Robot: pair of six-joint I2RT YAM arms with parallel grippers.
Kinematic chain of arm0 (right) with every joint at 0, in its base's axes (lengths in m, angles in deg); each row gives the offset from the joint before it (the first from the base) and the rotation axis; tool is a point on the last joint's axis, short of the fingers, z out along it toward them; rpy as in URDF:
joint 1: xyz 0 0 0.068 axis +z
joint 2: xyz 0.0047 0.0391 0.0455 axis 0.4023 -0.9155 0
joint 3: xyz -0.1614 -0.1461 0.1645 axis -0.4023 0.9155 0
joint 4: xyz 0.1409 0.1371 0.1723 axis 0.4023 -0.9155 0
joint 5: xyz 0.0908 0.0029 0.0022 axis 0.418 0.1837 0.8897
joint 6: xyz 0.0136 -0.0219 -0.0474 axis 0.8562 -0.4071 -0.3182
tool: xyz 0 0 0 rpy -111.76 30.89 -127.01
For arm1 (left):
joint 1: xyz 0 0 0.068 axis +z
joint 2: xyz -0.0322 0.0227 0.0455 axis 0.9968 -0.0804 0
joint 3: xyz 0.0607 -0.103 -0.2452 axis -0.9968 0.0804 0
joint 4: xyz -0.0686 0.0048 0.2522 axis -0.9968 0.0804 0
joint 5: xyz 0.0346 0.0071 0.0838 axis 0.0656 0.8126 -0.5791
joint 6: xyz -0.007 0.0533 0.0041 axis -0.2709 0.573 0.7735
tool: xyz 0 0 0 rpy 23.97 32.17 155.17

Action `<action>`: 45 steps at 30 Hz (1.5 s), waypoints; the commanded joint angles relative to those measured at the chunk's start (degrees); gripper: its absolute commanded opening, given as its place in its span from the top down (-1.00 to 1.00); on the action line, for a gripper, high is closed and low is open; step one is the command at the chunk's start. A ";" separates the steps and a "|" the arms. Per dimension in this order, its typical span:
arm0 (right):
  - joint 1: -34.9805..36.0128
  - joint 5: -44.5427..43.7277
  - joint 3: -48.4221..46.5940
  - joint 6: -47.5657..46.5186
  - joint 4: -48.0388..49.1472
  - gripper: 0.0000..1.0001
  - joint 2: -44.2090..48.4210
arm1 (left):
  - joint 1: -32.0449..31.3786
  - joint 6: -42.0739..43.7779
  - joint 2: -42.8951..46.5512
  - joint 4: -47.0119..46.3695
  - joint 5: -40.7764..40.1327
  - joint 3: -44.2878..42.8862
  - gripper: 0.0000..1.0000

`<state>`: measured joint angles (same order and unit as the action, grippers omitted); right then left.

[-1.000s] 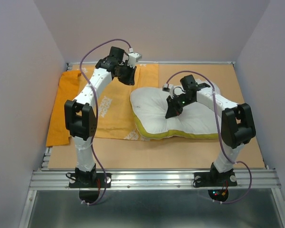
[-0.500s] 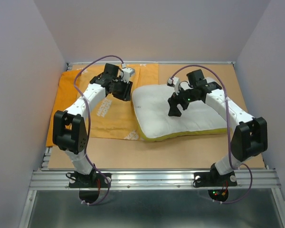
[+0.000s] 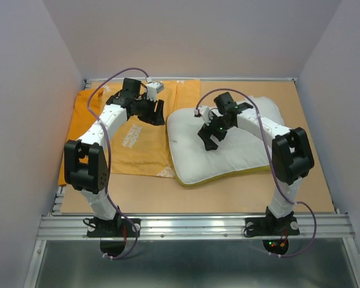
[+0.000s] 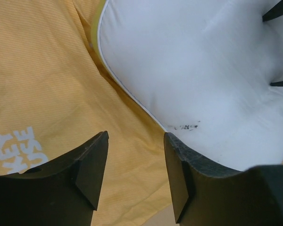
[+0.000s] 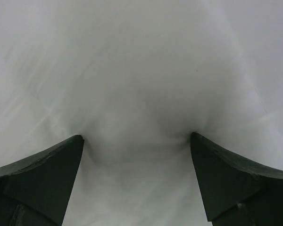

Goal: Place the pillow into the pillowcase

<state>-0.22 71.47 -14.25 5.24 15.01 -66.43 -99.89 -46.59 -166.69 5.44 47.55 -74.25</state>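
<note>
We judge the pillow (image 3: 228,150) soft, light and squashy; its piped edge nearest the pillowcase (image 3: 138,144) offers the firmest pinch. The left gripper (image 4: 137,141) and right gripper (image 5: 137,141) both gape, holding nothing.

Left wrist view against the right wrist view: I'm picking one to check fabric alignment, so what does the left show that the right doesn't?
Only the left wrist view: the orange-yellow pillowcase with white lettering, the pillow with its piped edge meeting it, and a small dark smudge on the white fabric. Up close in the right wrist view, but only at the edge of the left: the right hand, its fingers wide apart and its tips denting the pillow. Both: the white pillow and an open hand with nothing between its fingers. The left hand hovers where pillow meets pillowcase.
</note>
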 commanded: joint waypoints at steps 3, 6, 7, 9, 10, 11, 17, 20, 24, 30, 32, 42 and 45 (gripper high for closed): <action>5.31 -8.59 0.21 -5.40 5.28 -1.00 -7.26 | 2.11 0.11 2.90 -0.70 3.92 -0.56 -0.41; 5.59 -9.65 1.26 -5.32 5.55 -0.96 -11.74 | 2.64 0.11 3.25 -0.79 3.66 -0.38 -0.44; 5.76 -9.65 2.05 -5.32 5.64 -0.76 -12.10 | 2.81 0.02 3.33 -0.79 3.48 -0.21 -0.44; 5.67 -9.74 4.51 -4.71 5.64 -0.04 -11.40 | 2.90 -0.24 4.04 -1.75 1.65 0.76 -0.44; 5.67 -9.74 5.13 -4.36 5.72 0.37 -10.62 | 2.90 -1.55 4.21 -2.54 0.25 1.37 -0.44; 5.41 -9.48 5.83 -2.79 5.81 0.98 -8.08 | 2.81 -2.34 4.65 -4.29 -2.55 2.51 -0.43; 1.73 -5.08 1.11 4.94 5.81 0.99 4.58 | -1.30 -7.89 2.82 -10.10 -17.48 3.32 -0.15; 0.05 -6.04 -0.49 5.49 5.81 0.99 6.97 | -3.95 -7.89 0.71 -11.16 -22.26 1.82 -0.10; -3.11 -8.42 -0.67 4.70 5.90 0.99 7.23 | -6.59 -7.89 -5.79 -11.16 -25.78 -3.54 -0.07; -6.19 -8.77 -1.19 4.43 5.99 0.99 6.88 | -8.70 -9.03 -14.41 -9.23 -27.80 -10.47 -0.13; -6.37 -8.95 -1.19 4.52 6.08 0.99 6.71 | -9.22 -9.82 -16.69 -8.79 -28.42 -11.63 -0.15; -6.72 -7.19 -1.19 5.40 6.25 0.99 5.74 | -9.58 -9.30 -22.15 -7.12 -35.80 -15.49 0.53; -6.72 -6.40 -1.28 5.58 6.16 0.99 5.65 | -9.58 -8.42 -21.19 -6.24 -35.37 -16.03 1.00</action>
<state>-7.04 62.73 -11.17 9.85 19.25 -61.36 -109.20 -55.57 -189.37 -2.10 14.31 -86.99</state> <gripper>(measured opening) 0.057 0.036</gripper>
